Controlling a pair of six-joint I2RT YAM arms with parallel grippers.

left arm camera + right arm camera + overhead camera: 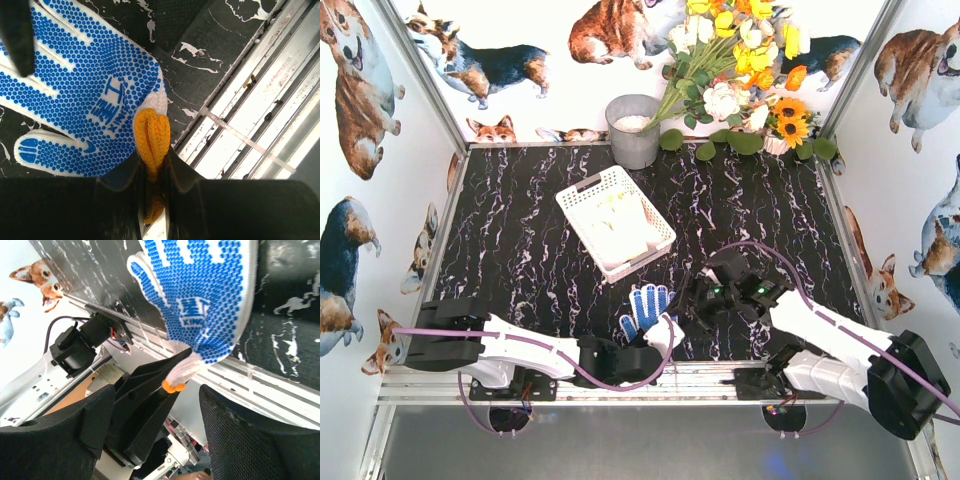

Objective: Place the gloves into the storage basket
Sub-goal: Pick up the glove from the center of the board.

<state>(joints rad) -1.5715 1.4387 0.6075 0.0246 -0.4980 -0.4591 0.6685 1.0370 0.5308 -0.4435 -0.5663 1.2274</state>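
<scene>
A blue-dotted white glove (645,306) hangs near the table's front edge, palm side showing. My left gripper (665,332) is shut on its orange-trimmed cuff (152,136); in the left wrist view the jaws (152,161) pinch the folded orange trim. My right gripper (693,304) stands open just right of the glove; its fingers (95,415) straddle the cuff (176,384) without touching it. The white lattice storage basket (578,197) sits mid-table, tilted, with pale gloves (620,228) lying inside.
A grey round metal bucket (633,130) stands at the back, next to a bunch of artificial flowers (740,70). The aluminium rail (700,380) runs along the table's near edge, right below the glove. Walls close in the left, right and back.
</scene>
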